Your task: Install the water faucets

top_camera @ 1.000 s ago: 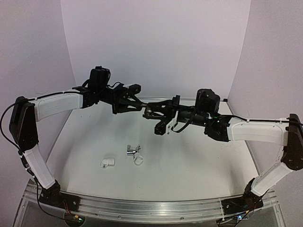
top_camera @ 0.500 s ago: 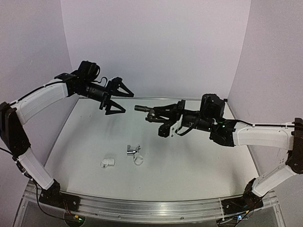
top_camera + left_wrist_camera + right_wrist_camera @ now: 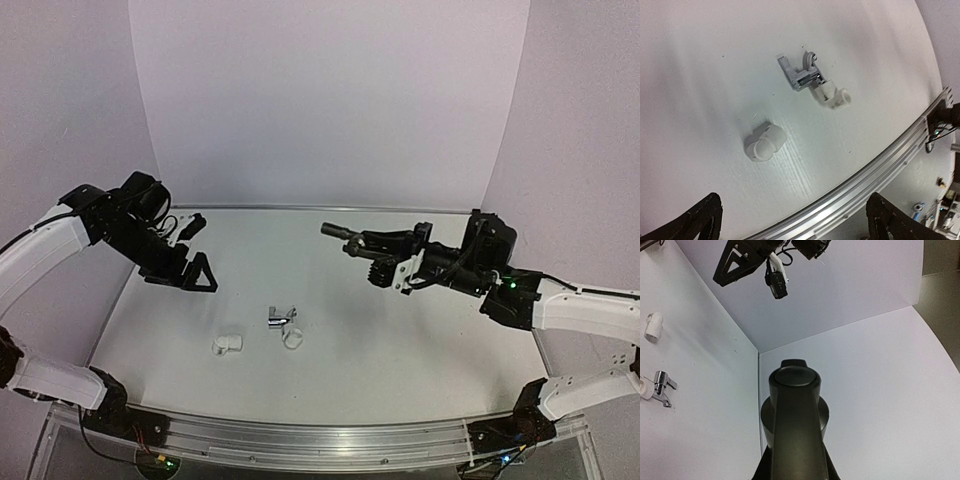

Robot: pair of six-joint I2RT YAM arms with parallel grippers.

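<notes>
Right end effector (image 3: pixel 385 258) clenched on the black faucet (image 3: pixel 345 236), raised above the table (image 3: pixel 430 340). Left end effector (image 3: pixel 197 252) released, empty. Chrome faucet (image 3: pixel 280 318) lies on the table. Likely hazard: the rounded black faucet twisting or slipping from the pinch.

My top camera sits high behind the worktop's (image 3: pixel 400 330) 6 o'clock edge, looking down over all of it toward 12 o'clock. The left wrist camera looks steeply down, fairly near, on the chrome faucet (image 3: pixel 802 77) and white elbow (image 3: pixel 764 142). The right wrist camera sights along the close-up black faucet (image 3: pixel 792 425) toward the wall corner (image 3: pixel 758 352), catching those two at 9 o'clock.
</notes>
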